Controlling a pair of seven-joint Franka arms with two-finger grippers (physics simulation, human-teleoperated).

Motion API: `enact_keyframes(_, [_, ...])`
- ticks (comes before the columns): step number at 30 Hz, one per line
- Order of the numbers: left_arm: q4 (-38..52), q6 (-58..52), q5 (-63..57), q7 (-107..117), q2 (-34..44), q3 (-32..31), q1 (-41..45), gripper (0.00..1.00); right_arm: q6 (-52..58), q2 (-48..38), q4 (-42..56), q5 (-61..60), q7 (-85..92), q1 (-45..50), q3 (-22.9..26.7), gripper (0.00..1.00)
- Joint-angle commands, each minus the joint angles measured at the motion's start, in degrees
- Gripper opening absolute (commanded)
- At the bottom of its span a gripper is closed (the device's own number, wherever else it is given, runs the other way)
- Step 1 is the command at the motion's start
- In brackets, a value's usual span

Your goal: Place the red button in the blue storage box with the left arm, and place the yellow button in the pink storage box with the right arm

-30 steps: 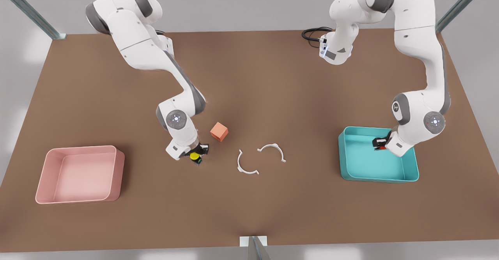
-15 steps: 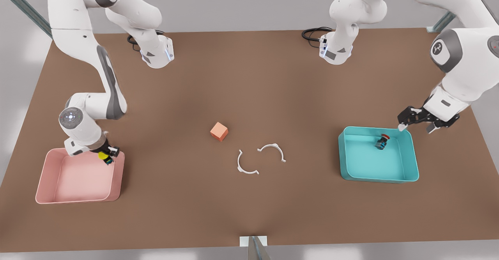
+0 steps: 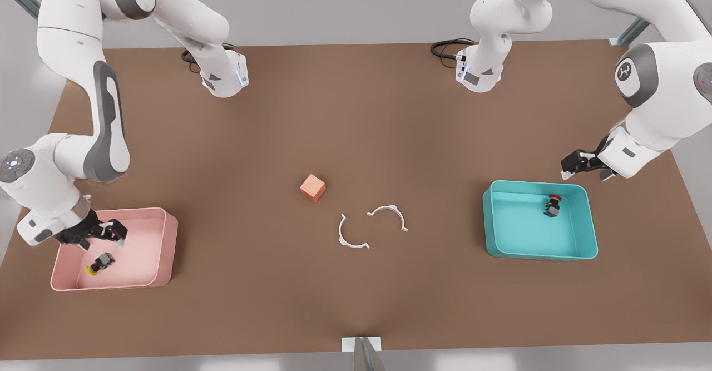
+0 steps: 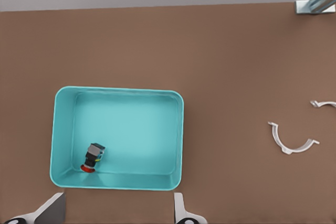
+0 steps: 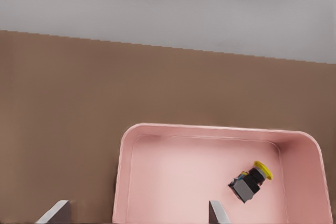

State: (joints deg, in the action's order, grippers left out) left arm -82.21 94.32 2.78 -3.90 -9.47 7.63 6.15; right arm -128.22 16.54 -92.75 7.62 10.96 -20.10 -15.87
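Since the red button (image 3: 552, 206) lies in the blue box (image 3: 584, 247) and the yellow button (image 3: 100, 263) in the pink box (image 3: 167, 248), the left gripper (image 3: 581, 166) and right gripper (image 3: 103, 234), both spread and empty, should lift clear without clipping the walls.

Both wrist views cut their own fingers (image 4: 52, 209) off at the bottom edge, only tips poking in. The white rings' (image 4: 324, 104) far piece runs off the left wrist view's right edge.
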Motion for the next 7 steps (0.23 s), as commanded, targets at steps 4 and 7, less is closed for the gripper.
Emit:
enact_keyframes(4, [0.0,-0.8,0.2,2.7,0.1,0.0,0.0,1.0,38.8,-3.5,13.7,-6.1,-9.2,21.3,17.9,1.0])
enact_keyframes(7, [0.0,-0.8,0.2,2.7,0.1,0.0,0.1,1.0,31.7,-10.2,5.2,-6.0,-8.8,21.7,18.7,1.0])
